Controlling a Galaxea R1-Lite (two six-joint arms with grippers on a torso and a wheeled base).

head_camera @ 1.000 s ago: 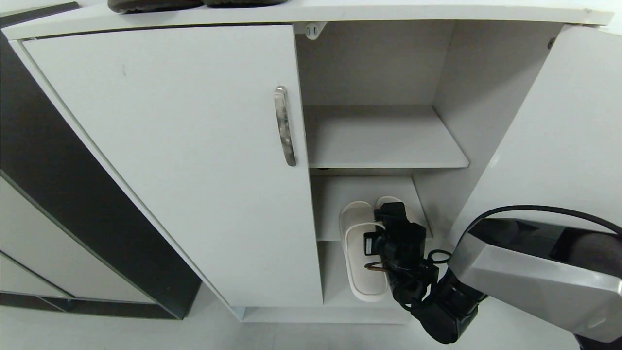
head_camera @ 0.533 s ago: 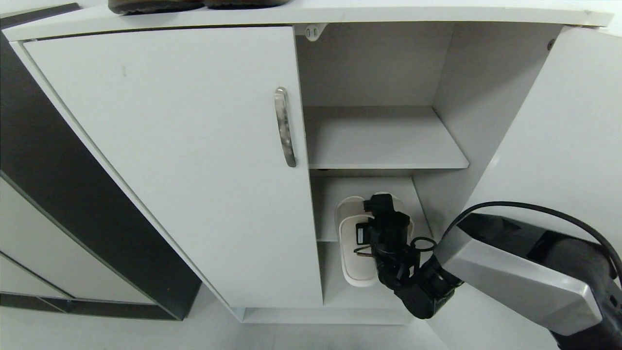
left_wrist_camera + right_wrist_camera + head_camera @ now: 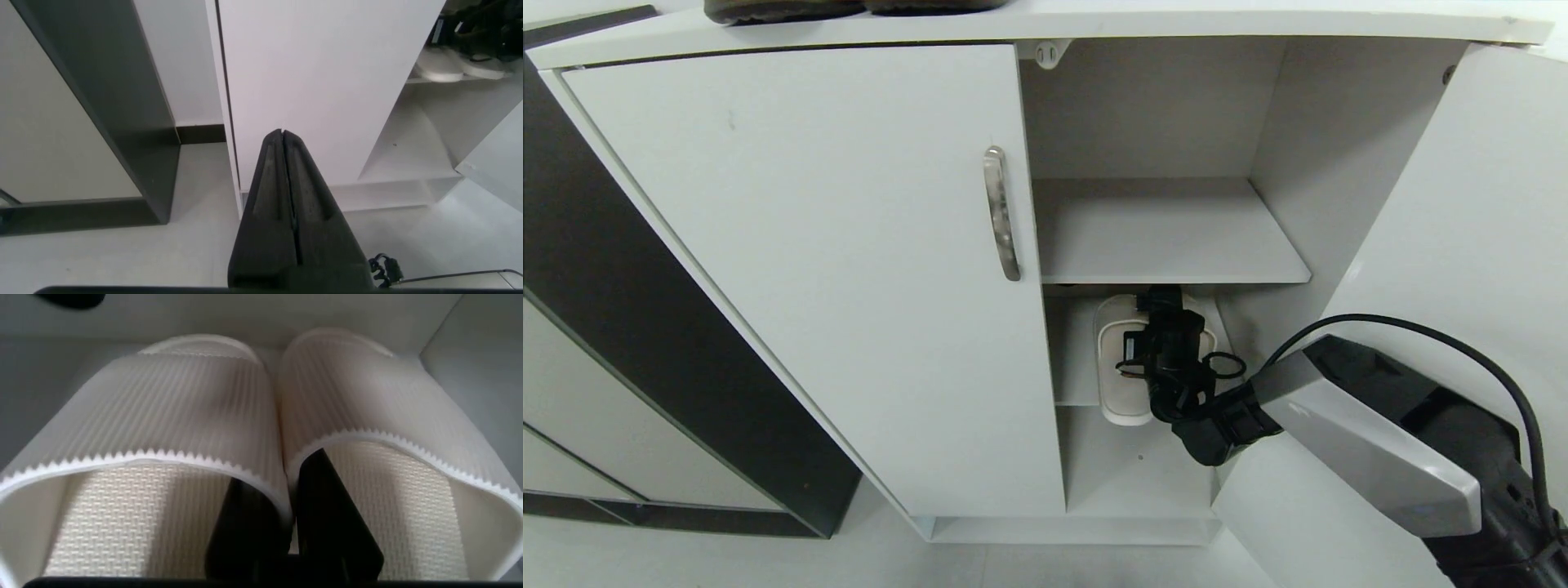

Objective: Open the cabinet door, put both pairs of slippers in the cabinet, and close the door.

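A pair of white slippers (image 3: 1121, 371) (image 3: 163, 400) lies on the cabinet's lower shelf (image 3: 1072, 359), heels jutting past its front edge. My right gripper (image 3: 1161, 314) (image 3: 290, 531) is shut on the slippers, one finger inside each, pinching their inner walls together. A second, dark pair of slippers (image 3: 784, 8) rests on the cabinet top at the left. The right cabinet door (image 3: 1462, 212) stands open; the left door (image 3: 833, 269) is closed. My left gripper (image 3: 283, 143) is shut and empty, low over the floor in front of the closed door.
An empty upper shelf (image 3: 1168, 237) sits above the white slippers. The closed door carries a metal handle (image 3: 1001, 211). A dark panel (image 3: 621, 269) stands left of the cabinet. Bare light floor (image 3: 196, 245) lies before the cabinet base.
My right gripper has carried the white slippers deeper in along the lower shelf. The left arm has stayed put.
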